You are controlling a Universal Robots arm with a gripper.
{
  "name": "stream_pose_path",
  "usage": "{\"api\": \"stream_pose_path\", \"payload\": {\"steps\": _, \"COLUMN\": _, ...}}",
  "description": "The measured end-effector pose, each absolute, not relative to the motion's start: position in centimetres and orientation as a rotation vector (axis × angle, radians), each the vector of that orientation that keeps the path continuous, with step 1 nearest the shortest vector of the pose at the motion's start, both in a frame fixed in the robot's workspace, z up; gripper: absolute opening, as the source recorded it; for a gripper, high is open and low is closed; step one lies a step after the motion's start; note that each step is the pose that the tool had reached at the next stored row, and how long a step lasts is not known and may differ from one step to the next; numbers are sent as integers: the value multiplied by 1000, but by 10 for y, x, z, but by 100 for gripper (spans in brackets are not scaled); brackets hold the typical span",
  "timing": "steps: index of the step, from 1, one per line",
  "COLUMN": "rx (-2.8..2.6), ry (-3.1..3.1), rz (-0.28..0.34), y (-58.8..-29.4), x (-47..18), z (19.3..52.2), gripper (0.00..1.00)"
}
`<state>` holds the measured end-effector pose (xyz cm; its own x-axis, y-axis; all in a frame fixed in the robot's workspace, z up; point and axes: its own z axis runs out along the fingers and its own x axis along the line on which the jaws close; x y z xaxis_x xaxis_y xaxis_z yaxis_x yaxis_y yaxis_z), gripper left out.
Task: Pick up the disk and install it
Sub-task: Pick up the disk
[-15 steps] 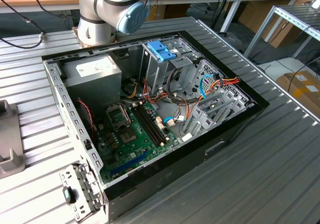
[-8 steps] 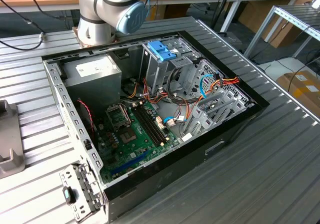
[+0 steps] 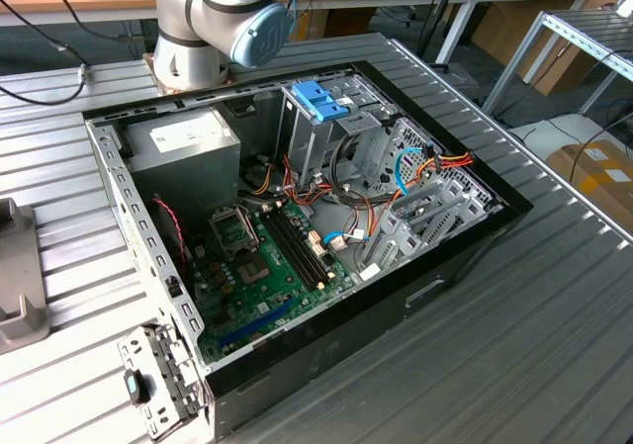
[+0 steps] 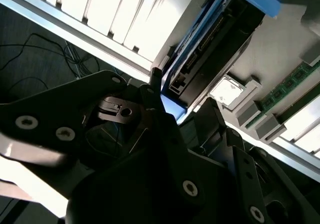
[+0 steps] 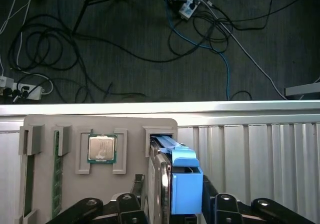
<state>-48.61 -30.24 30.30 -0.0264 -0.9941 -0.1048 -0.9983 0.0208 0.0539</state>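
1. The gripper [image 5: 172, 199] [image 4: 172, 109] is seen in both wrist views. Its jaws are set on either side of the disk [image 5: 182, 159] [image 4: 215, 39], close against both faces. Whether they are pressing it cannot be told.
2. The disk is stood on edge in a slot of a grey holder tray [image 5: 100, 126]. Its grey metal body is framed by a light-blue carrier.
3. A processor chip [image 5: 102, 148] is laid flat in a recess just beside the disk's slot. A green memory stick [image 5: 57, 174] is held in a slot further along the tray.
4. The tray is placed on a ribbed metal table [image 5: 250, 149], near its edge. Past that edge, tangled cables [image 5: 125, 39] are spread over a dark floor.
5. In the exterior view, an open computer case [image 3: 475, 231] is laid flat on the table in front of the arm's base [image 3: 198, 29].
6. Inside the case, a motherboard [image 3: 262, 266] and a power supply [image 3: 188, 147] are seen. A metal drive cage [image 3: 316, 142] is topped by a blue-handled carrier [image 3: 321, 100], with coloured wires [image 3: 435, 162] strung around it.
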Motion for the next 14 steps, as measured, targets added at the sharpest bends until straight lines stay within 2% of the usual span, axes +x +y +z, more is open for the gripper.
{"api": "stream_pose_path", "payload": {"steps": 14, "rx": -2165, "ry": 2217, "rz": 174, "y": -296, "x": -492, "z": 293, "gripper": 54}}
